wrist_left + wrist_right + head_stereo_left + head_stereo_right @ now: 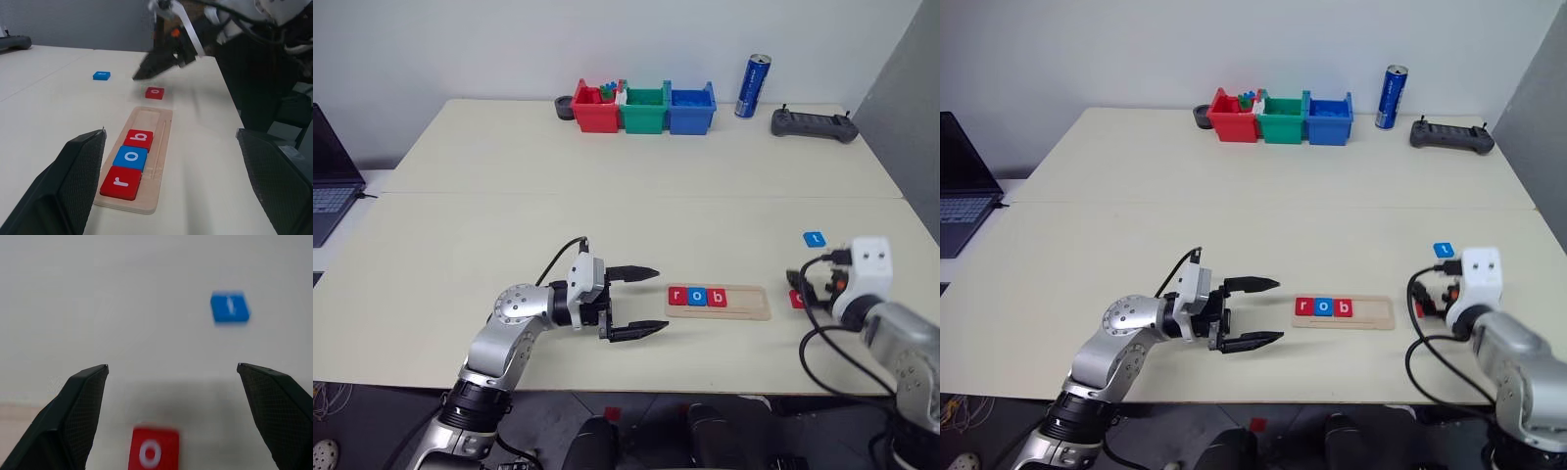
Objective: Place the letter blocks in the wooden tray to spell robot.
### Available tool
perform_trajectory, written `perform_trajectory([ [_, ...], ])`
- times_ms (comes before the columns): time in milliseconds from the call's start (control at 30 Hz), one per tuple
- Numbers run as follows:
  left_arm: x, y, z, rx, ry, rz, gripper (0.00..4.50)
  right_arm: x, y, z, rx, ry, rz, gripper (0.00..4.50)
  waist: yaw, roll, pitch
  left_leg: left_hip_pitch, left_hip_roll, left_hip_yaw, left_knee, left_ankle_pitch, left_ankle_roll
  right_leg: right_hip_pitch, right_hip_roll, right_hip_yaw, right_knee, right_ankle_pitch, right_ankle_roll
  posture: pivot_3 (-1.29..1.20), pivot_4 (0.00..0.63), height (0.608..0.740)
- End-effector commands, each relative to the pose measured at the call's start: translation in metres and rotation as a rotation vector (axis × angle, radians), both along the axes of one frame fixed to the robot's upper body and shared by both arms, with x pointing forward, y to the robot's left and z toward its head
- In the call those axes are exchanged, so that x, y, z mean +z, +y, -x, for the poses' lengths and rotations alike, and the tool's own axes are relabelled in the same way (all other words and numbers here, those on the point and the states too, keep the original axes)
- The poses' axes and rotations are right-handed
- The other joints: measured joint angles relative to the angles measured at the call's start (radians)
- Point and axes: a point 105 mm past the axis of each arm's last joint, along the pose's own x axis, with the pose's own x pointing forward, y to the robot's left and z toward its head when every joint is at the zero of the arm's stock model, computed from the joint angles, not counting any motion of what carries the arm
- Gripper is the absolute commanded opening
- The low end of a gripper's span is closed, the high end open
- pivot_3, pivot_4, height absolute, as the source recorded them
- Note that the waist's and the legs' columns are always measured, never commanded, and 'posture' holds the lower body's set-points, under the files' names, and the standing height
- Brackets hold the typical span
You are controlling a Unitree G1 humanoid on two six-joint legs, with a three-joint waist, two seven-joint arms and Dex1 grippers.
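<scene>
Where the head camera looks down over the pale table, the wooden tray lies near the front edge with three letter blocks at its left end: red "r", blue "o", red "b"; the right half of the groove is bare. The left gripper lies level just left of the tray, fingers spread wide, holding nothing. A blue "t" block lies apart to the tray's right. A red block just beyond the tray's right end is mostly hidden behind the right arm's wrist and cables. At the far edge: red bin, green bin, blue bin, a blue can, a black controller; a laptop is cut off at the left border.

Left wrist view: tray seen endwise, "r", "o", "b" legible; own fingers wide apart. Beyond the tray lies the red block, letter too small to read, and the blue block farther off. The right gripper hangs above the red block, blurred; its spread is hard to judge here.

Right wrist view: right fingers stand wide, nothing between them. The red "o" block lies on the table below, its lower edge cut off; the blue block's letter is blurred.
</scene>
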Motion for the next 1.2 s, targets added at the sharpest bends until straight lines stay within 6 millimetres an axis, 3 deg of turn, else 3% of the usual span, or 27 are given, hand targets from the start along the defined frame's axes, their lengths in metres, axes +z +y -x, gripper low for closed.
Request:
perform_trajectory([
  [33, 0.008, -0.004, 0.000, -0.024, -0.044, 0.008, 4.50, 0.027, 0.016, -0.005, 0.205, -0.080, 0.047, 4.47, 0.000, 0.000, 0.000, 0.000, 0.000, 0.000, 0.000, 0.000, 0.000, 0.000, 0.000, 0.000, 0.000, 0.000, 0.000, 0.00, 0.150, 0.740],
  [200, 0.008, -0.007, 0.000, -0.046, -0.044, 0.010, 4.50, 0.018, 0.016, 0.015, 0.723, -0.040, 0.228, 4.47, 0.013, -0.001, 0.001, -0.001, -0.001, 0.000, 0.000, 0.000, 0.000, 0.001, -0.001, -0.001, -0.002, 0.000, 0.000, 0.00, 0.150, 0.740],
  [333, 0.009, -0.009, 0.000, -0.053, -0.046, 0.013, 4.50, -0.001, -0.007, 0.022, 0.919, 0.052, 0.363, 4.47, 0.013, -0.002, 0.001, 0.000, -0.001, 0.001, 0.000, 0.000, 0.001, 0.001, -0.001, 0.000, -0.002, 0.000, 0.000, 0.00, 0.150, 0.740],
  [633, 0.009, -0.012, 0.002, -0.058, -0.041, 0.021, 4.50, -0.028, -0.028, 0.014, 1.097, 0.150, 0.472, 4.47, -0.003, -0.002, 0.001, 0.002, 0.000, 0.002, 0.001, 0.000, 0.000, 0.002, -0.001, 0.001, 0.000, 0.000, 0.000, 0.00, 0.150, 0.740],
  [1200, 0.011, -0.014, 0.004, -0.073, -0.053, 0.026, 4.50, -0.062, -0.035, 0.001, 1.122, 0.219, 0.444, 4.47, -0.003, -0.002, 0.001, 0.003, 0.000, 0.002, 0.001, 0.000, 0.000, 0.002, -0.001, 0.001, 0.001, 0.001, -0.001, 0.00, 0.150, 0.740],
])
